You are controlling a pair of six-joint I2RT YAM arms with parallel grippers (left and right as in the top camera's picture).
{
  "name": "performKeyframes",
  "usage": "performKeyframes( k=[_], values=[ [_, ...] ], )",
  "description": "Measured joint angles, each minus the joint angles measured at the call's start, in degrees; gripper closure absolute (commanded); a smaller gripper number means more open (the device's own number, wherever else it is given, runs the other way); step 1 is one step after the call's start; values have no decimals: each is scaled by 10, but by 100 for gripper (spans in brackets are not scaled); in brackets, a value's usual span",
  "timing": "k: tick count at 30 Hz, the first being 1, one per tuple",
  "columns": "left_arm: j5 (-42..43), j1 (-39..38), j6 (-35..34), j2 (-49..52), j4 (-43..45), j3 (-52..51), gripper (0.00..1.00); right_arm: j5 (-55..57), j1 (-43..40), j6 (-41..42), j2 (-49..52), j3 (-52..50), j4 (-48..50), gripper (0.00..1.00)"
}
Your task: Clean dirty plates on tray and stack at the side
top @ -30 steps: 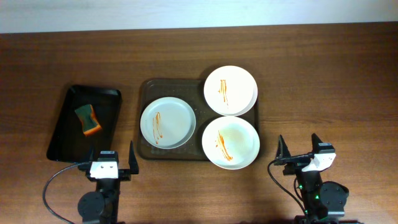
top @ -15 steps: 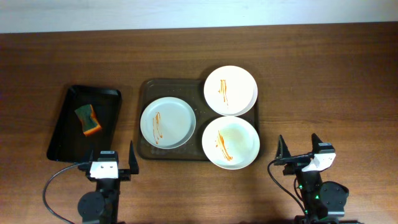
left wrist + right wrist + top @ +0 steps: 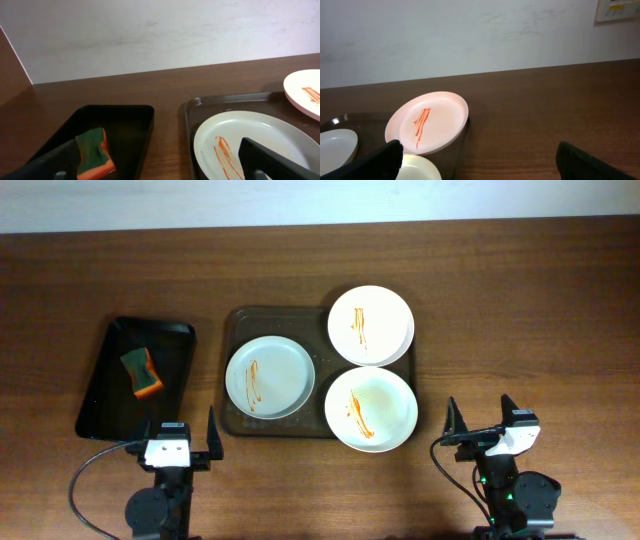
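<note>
Near the front edge of the surface, the left gripper and right gripper were held wide open, with nothing grasped. Three streaked plates were seen on the brown tray, the sponge on the black tray beside it. The near-right plate and far-right plate were set over the tray's rim; wiped one-handed, either could probably be tipped or pushed off, and sauce smeared.

Left arm: I see it sitting low at my near side, pointing straight ahead.
Left gripper: I see both fingers spread wide apart.
Right arm: low too, pointing straight ahead.
Right gripper: fingers spread wide apart.
</note>
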Motion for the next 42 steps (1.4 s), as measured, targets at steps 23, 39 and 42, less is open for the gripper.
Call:
performKeyframes(
  k=[23, 39, 42],
  values=[
    [165, -3, 64, 480, -293, 535, 1, -151, 1, 20, 361, 488, -233, 2],
    [-6, -6, -69, 899, -518, 862, 0, -64, 333, 127, 1097, 854, -283, 46],
    [-71, 2, -116, 933, -518, 862, 1, -1, 379, 132, 1170, 860, -271, 57]
  ],
)
